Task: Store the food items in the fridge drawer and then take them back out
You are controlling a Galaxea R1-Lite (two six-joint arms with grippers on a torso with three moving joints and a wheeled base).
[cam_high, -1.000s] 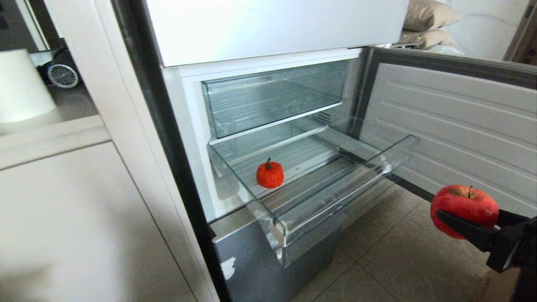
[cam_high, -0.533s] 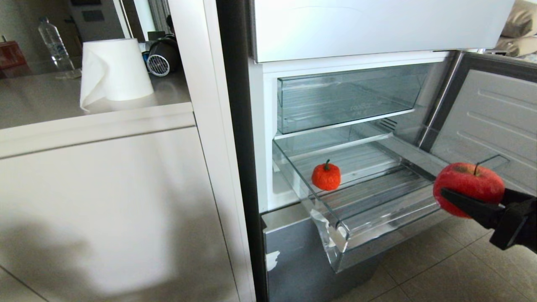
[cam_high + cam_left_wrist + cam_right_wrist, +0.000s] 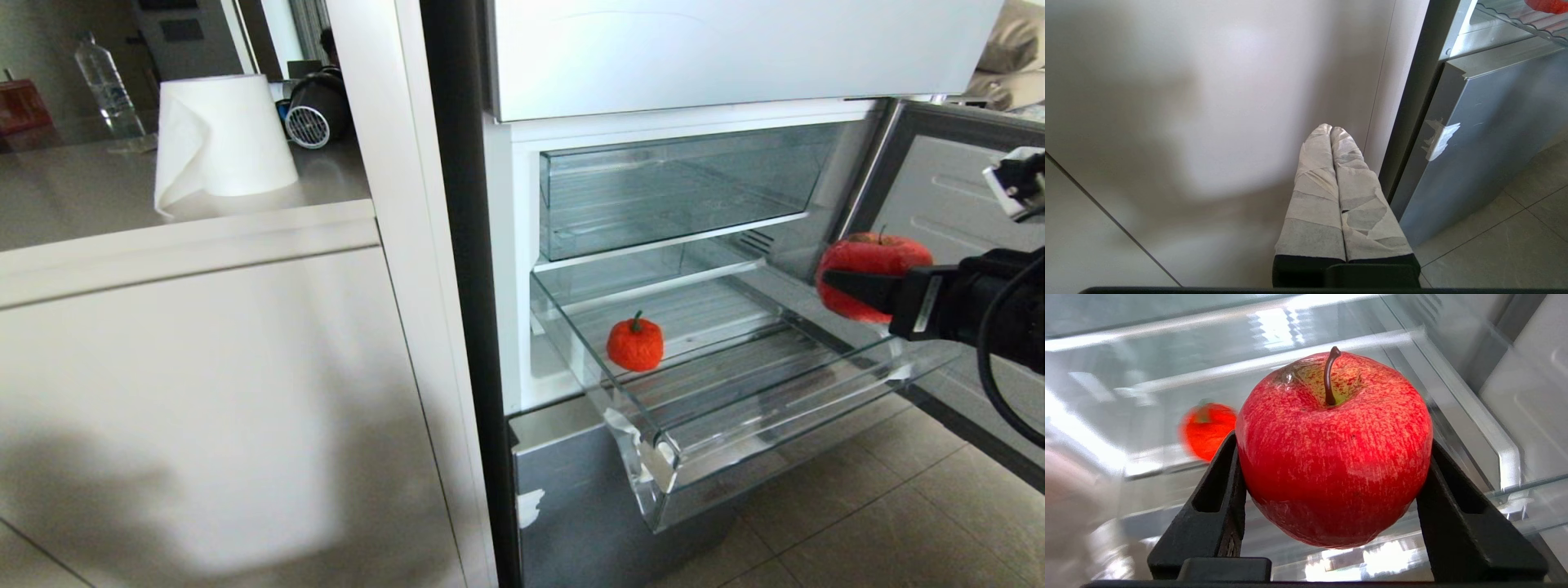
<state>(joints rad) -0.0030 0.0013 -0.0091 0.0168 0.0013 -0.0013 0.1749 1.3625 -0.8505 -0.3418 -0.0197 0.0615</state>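
while clamped on the red apple [image 3: 869,263], right claw [image 3: 849,286] above the fridge drawer's [image 3: 678,457] far side

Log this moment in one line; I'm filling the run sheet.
right end effector: holds apple above drawer | orange fruit: in drawer | left end effector: shut, idle

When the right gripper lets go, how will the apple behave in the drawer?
The apple is round, so it may roll on the drawer floor. Its glossy skin looks slippery. It keeps its shape in the right gripper, so probably stiff.
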